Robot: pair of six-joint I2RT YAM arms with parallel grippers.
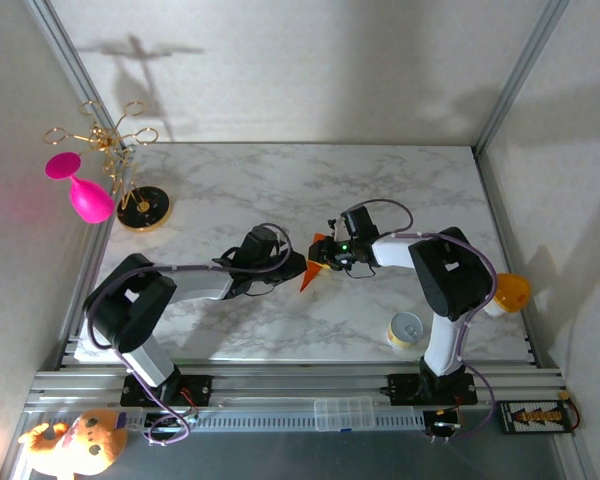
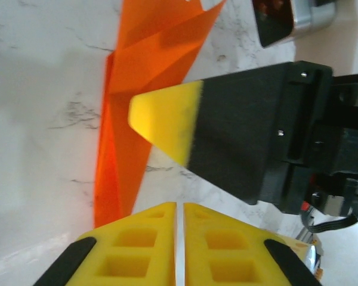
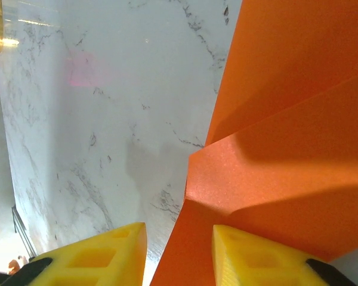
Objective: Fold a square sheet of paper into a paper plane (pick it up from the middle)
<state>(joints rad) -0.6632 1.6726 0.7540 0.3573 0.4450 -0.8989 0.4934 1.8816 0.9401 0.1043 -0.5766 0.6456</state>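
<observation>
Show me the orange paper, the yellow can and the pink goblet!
orange paper (image 2: 161, 59), left wrist view, on its folded layers.
yellow can (image 1: 407, 330), top view, on its lid.
pink goblet (image 1: 88, 198), top view, on its bowl.

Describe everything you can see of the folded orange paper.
The orange paper is thin, matte and plain, folded into a narrow dart of overlapping layers with sharp creases. It lies on the marble table, tip toward the near edge. The right pincer straddles one edge, jaws apart; contact is unclear.
</observation>
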